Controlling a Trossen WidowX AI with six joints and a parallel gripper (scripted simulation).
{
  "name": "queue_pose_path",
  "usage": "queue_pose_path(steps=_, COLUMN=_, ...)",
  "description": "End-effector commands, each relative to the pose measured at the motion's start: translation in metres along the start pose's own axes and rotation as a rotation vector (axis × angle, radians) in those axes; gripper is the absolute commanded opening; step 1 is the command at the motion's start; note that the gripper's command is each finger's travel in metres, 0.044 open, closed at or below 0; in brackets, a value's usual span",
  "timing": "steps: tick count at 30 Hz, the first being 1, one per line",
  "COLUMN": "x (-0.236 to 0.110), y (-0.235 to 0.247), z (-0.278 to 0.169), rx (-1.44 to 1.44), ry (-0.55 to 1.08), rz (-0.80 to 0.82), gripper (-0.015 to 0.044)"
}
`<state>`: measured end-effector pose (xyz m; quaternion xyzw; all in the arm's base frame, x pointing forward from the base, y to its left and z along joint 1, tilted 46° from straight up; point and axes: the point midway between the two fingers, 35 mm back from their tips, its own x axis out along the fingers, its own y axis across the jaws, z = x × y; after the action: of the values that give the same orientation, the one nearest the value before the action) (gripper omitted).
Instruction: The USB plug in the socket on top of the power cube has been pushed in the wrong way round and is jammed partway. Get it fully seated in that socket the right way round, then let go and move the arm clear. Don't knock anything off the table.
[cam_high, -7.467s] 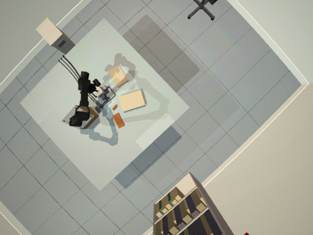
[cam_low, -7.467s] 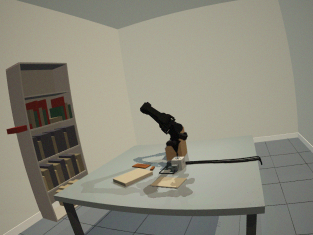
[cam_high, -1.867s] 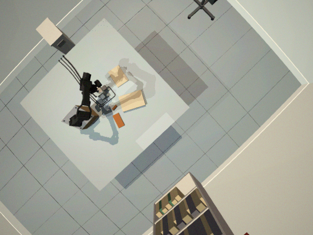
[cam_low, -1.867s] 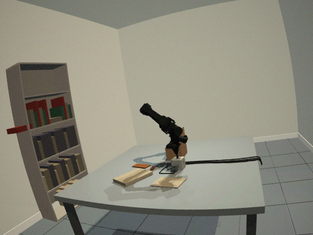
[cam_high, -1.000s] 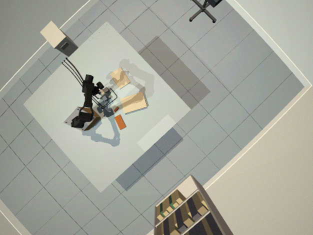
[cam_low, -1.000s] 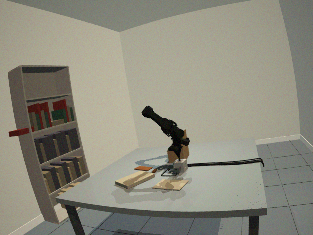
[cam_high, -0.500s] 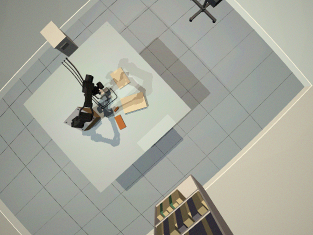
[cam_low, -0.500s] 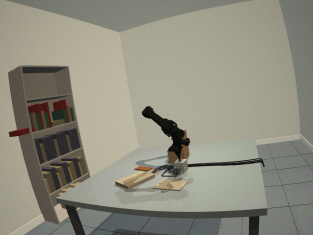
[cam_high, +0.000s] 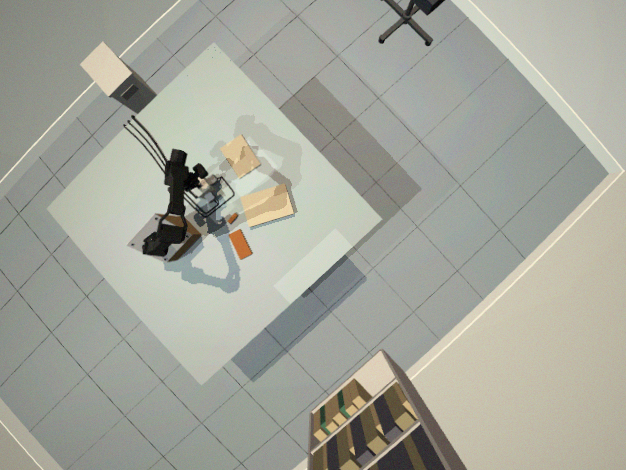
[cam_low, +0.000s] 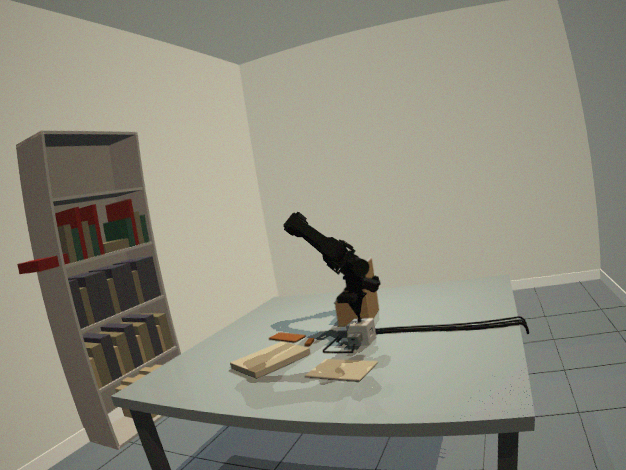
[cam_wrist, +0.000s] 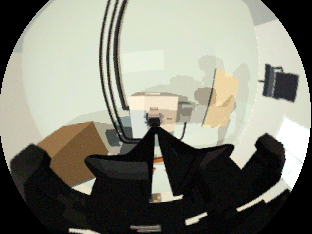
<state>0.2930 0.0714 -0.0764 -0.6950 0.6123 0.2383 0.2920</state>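
The power cube (cam_low: 363, 332) (cam_wrist: 155, 104) is a small pale block on the table (cam_low: 455, 384) (cam_high: 151, 313), just in front of the arm's base. My gripper (cam_low: 359, 319) (cam_wrist: 155, 129) (cam_high: 203, 178) points straight down onto the cube's top. Its fingers are shut on the small dark USB plug (cam_wrist: 154, 119), which stands in the top socket. How deep the plug sits and which way round it is turned cannot be told. Three black cables (cam_low: 455, 326) (cam_high: 146, 141) (cam_wrist: 114, 28) run from the cube to the table's edge.
Two wooden boards (cam_low: 269, 358) (cam_low: 341, 368) (cam_high: 266, 204) (cam_high: 240, 155) lie near the cube. A flat orange piece (cam_low: 286, 336) (cam_high: 240, 243), a small orange bit (cam_low: 308, 342) (cam_high: 232, 218) and a black wire loop (cam_low: 333, 348) lie beside it. A brown box (cam_low: 372, 299) (cam_wrist: 70, 148) stands at the arm's base. A bookshelf (cam_low: 96, 278) stands off the table.
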Motion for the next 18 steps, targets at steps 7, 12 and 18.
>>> queue_pose_path(steps=7, x=0.0, y=0.0, z=0.0, rx=0.0, ry=0.0, rz=0.0, gripper=0.0079)
queue_pose_path(steps=12, x=0.0, y=0.0, z=0.0, rx=0.0, ry=0.0, rz=0.0, gripper=0.0095)
queue_pose_path(steps=18, x=0.0, y=0.0, z=0.0, rx=0.0, ry=0.0, rz=0.0, gripper=0.0095)
